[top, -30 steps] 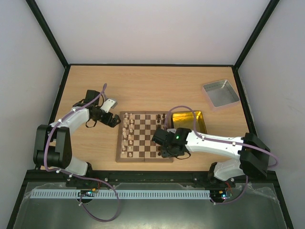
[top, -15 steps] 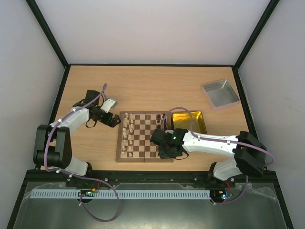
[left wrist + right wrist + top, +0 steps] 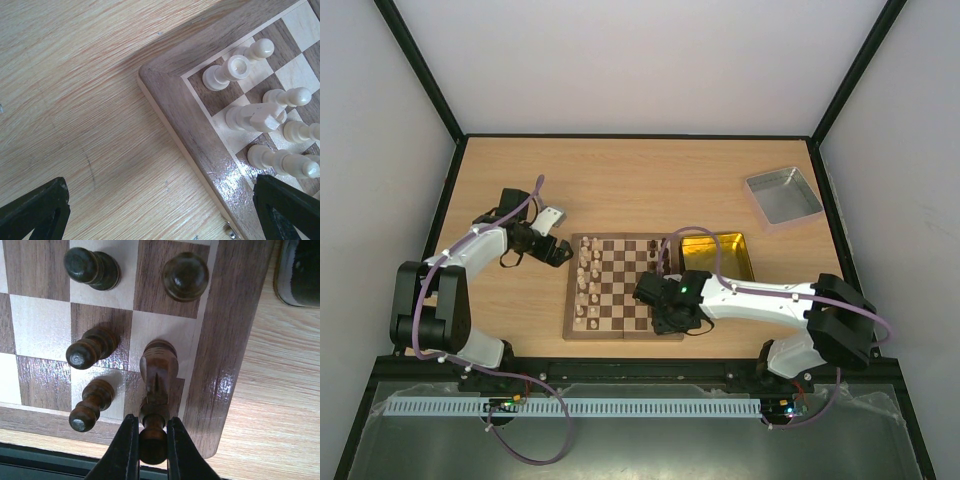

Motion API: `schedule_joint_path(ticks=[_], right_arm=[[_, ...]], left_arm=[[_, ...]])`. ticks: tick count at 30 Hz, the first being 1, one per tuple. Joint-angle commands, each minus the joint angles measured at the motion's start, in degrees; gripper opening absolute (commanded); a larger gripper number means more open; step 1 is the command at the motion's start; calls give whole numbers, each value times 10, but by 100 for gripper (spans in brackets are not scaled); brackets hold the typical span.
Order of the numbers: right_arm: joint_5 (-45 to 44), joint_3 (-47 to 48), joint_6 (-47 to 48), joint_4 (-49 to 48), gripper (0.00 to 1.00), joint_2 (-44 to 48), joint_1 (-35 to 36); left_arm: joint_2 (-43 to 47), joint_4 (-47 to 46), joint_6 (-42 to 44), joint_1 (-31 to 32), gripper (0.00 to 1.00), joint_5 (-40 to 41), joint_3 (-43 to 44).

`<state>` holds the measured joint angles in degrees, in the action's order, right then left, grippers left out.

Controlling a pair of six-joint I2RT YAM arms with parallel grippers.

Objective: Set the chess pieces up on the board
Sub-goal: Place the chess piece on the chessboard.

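The board (image 3: 620, 285) spreads out beneath the right gripper (image 3: 151, 432), whose jaws pinch tight on a dark piece (image 3: 157, 372). The piece sits over a back-row square just ahead of the fingertips, right beside the border. Here's the danger: it looks tilted, so letting go could send it toppling left into the two dark pawns (image 3: 92, 350) close by, or right, off the edge. The left gripper (image 3: 160, 192) hangs spread wide, holding nothing, with the cream pieces (image 3: 255, 117) just to its right.
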<state>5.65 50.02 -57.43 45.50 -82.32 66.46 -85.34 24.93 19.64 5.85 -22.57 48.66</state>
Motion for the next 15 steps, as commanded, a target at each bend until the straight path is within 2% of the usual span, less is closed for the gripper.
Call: schedule_joint_path(ticks=[1, 13, 15], right_arm=[[-5, 0, 5, -4, 3, -7, 5], [-18, 16, 6, 9, 14, -6, 6], [-23, 20, 6, 13, 19, -6, 6]], left_arm=[[-2, 1, -3, 3, 100, 0, -2], [-2, 2, -3, 2, 100, -1, -1], [-2, 1, -3, 3, 100, -2, -1]])
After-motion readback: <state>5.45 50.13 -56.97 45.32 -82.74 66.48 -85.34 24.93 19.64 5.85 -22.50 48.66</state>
